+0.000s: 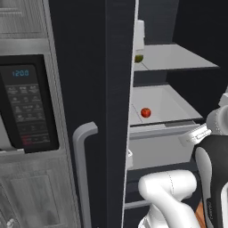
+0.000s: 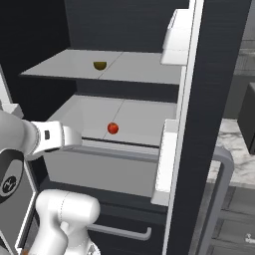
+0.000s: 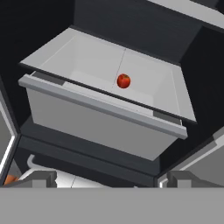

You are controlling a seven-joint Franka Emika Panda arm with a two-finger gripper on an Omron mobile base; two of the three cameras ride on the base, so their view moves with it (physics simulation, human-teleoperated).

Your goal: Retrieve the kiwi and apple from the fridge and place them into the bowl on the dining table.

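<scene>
The fridge (image 1: 84, 67) stands with both doors swung open. The red apple (image 1: 145, 112) (image 2: 113, 128) (image 3: 124, 81) lies alone on the light grey lower shelf, just behind the drawer front. On the shelf above rests the olive-green kiwi (image 1: 139, 58) (image 2: 100, 65). My gripper (image 3: 111, 179) is open, empty, and held in front of the drawer, below and short of the apple. The wrist (image 2: 55, 137) reaches in from the left at drawer height. The bowl and the dining table are out of view.
The open left door's edge (image 1: 120, 111) and the right door with its bins (image 2: 172, 149) flank the opening. A pulled-out grey drawer front (image 3: 105, 109) juts toward me. A microwave (image 1: 26, 107) sits left of the fridge, and a marbled counter (image 2: 234, 144) lies to the right.
</scene>
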